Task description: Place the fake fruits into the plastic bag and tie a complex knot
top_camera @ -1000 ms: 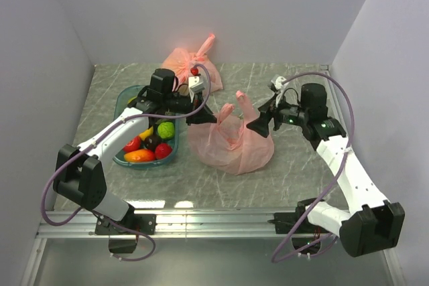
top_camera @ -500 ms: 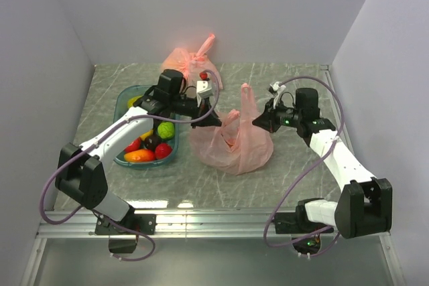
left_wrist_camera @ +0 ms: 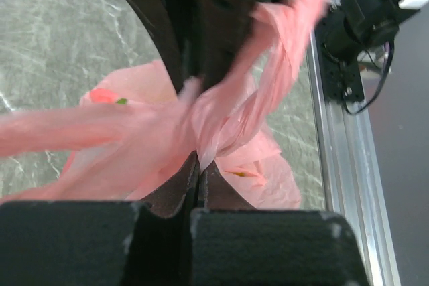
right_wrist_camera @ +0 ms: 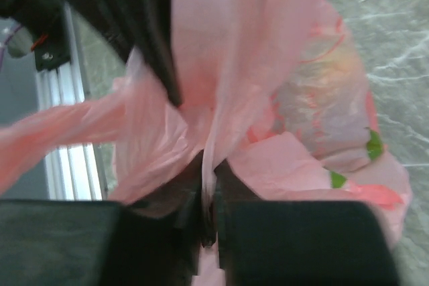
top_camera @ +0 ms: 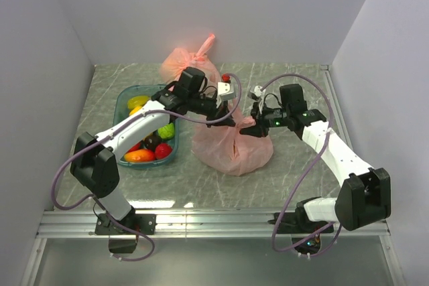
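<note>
The salmon-pink plastic bag (top_camera: 231, 152) sits mid-table with fruit shapes showing through its skin (right_wrist_camera: 322, 98). My left gripper (top_camera: 230, 122) is shut on one twisted handle strip of the bag (left_wrist_camera: 199, 165). My right gripper (top_camera: 247, 129) is shut on another strip (right_wrist_camera: 209, 165), close beside the left one above the bag's mouth. The two strips cross between the grippers; no knot is in view. More fake fruits lie in a teal basket: a lime (top_camera: 165, 130), a red one (top_camera: 163, 151), an orange mango (top_camera: 139, 156) and a yellow one (top_camera: 137, 102).
The teal basket (top_camera: 120, 108) stands left of the bag under my left arm. A paler pink bag with a stiff tail (top_camera: 184, 65) rests at the back wall. An aluminium rail (top_camera: 214, 219) runs along the near edge. Walls close in both sides.
My right gripper moved left to the bag and shut on a handle strip. The left gripper carried its strip to the right, and the raised handles came down together over the bag.
</note>
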Controlling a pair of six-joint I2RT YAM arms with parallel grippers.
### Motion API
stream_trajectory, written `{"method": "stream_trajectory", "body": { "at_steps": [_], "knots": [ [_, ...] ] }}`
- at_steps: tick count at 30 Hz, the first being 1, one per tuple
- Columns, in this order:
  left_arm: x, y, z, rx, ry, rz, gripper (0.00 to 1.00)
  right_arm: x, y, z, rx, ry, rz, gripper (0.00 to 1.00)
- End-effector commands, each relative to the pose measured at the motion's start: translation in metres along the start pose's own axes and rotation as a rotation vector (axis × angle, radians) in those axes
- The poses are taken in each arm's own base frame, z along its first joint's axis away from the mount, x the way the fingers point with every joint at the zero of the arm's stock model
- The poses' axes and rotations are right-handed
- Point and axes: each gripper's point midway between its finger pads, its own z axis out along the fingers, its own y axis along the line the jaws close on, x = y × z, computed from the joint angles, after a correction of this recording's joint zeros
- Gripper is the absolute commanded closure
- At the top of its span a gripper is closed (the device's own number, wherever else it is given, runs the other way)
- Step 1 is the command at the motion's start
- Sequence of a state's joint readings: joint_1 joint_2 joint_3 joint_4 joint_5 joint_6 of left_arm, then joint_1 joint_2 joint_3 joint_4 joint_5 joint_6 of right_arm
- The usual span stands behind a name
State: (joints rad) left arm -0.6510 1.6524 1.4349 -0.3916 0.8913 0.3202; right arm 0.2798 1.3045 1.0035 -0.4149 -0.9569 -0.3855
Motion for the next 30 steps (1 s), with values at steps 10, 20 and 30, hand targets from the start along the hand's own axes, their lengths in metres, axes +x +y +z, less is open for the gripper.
{"method": "stream_trajectory", "body": {
  "at_steps": [10, 20, 30],
  "knots": [
    [-0.017, 0.008, 0.01, -0.043, -0.085, -0.066, 0.99, -0.024, 0.02, 0.002, -0.114, -0.048, -0.043, 0.53],
    [-0.026, 0.002, 0.015, -0.017, -0.117, -0.07, 1.0, -0.028, 0.014, 0.015, -0.137, -0.065, 0.013, 0.79],
    [-0.047, 0.01, -0.031, -0.084, -0.138, -0.075, 0.6, -0.021, 0.025, 0.011, -0.195, -0.047, -0.061, 1.0]
  ]
}}
